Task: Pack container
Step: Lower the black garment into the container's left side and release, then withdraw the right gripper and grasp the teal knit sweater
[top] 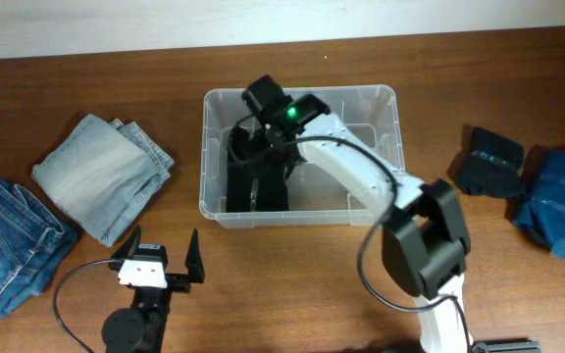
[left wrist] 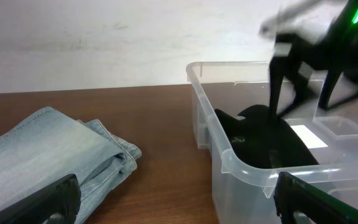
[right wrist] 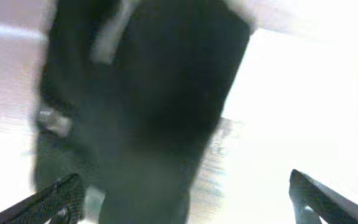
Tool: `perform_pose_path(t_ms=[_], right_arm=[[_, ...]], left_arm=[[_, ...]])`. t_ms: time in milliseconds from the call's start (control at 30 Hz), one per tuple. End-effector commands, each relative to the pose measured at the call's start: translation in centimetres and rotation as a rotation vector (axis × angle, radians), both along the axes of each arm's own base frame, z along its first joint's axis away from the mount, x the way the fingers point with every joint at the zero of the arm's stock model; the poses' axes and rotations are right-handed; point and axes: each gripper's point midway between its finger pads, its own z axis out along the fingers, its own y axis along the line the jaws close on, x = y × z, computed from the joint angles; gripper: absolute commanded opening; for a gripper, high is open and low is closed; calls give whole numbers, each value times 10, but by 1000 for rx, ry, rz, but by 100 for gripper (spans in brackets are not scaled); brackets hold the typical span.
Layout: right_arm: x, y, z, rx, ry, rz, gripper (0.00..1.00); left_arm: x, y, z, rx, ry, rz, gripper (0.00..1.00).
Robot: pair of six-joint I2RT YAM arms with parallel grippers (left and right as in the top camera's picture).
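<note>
The clear container (top: 302,92) is set mid-table (top: 57,78), a black garment (top: 263,188) is laid in its left half, the right gripper (right wrist: 184,186) is held over that garment with jaws spread apart, and the left gripper (top: 166,245) is held agape outside the front wall.

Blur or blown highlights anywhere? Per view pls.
Overhead: sharp, evenly lit, clear rectangular plastic bin readable. Left wrist: right gripper motion-smeared, bin rim crisp. Right wrist: heavy blur, black garment smeared, bright area right of it washed out.

No text is legible, even the container (left wrist: 241,193) label (left wrist: 307,135).
</note>
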Motion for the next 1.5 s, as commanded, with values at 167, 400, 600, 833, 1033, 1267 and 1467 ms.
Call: perform_pose_path(t_ms=[167,400,600,833,1033,1267,1467], right_arm=[[9,-91,151,20,-186,-158,97],[-7,-253,198,-43,-193,-454,100],[-44,-405,190,-63,-126,-830,99],[-86,-511,158,-1,-52,-1051,99],[-108,-555,122,103,25,-1156,100],[-115,-589,77,171,80,-1198,100],[-117,-602,26,204,182,-1162,94]], left_arm=[[0,2,-2,16,-3,11,100],[0,2,-2,16,-3,11,99],[0,2,-2,16,-3,11,100],[0,2,-2,16,-3,11,100],[0,2,-2,16,-3,11,99],[0,2,-2,16,-3,11,100],[0,2,-2,16,-3,11,99]])
